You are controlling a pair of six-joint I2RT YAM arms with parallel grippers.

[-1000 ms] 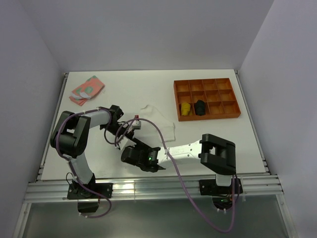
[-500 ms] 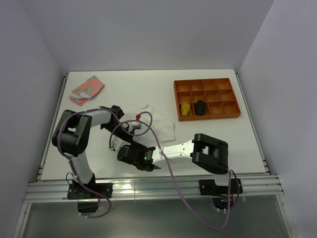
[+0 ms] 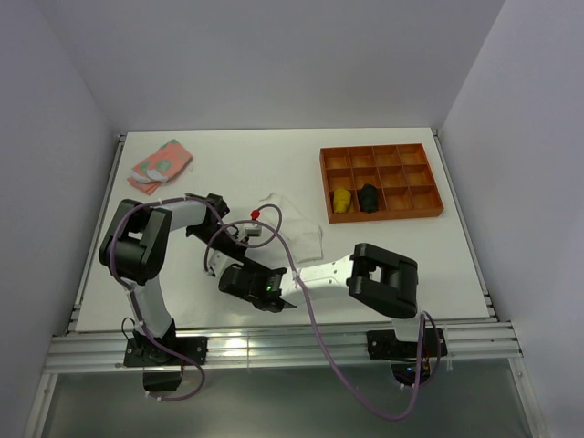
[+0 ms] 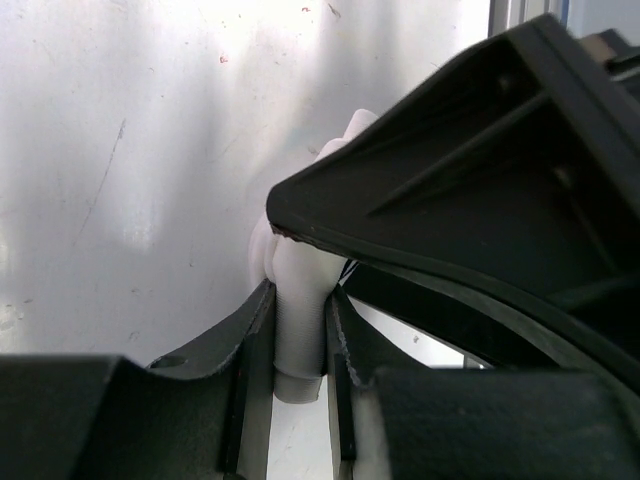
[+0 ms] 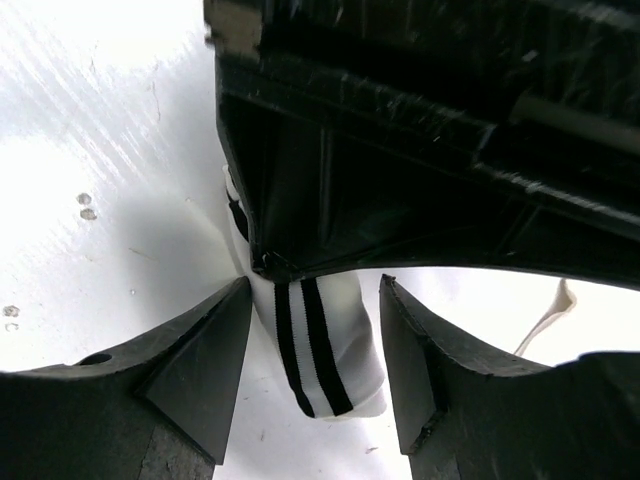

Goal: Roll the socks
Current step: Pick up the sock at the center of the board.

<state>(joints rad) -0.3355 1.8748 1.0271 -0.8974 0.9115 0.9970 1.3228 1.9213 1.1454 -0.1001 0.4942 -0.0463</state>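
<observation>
My left pincer (image 4: 298, 310) is clamped on the near end of a white striped sock (image 5: 318, 370), my right pincer (image 5: 312, 300) gapes around the same cloth, toward 7 o'clock from the middle of the table (image 3: 411, 265), and the rest is bunched into a narrow roll, so I judge the rolling well along.

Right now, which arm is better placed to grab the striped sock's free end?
Right. The right gripper is open with the striped sock lying between its fingers, so it probably only needs to close. The left gripper is shut on white fabric, so it has no free grip.
</observation>
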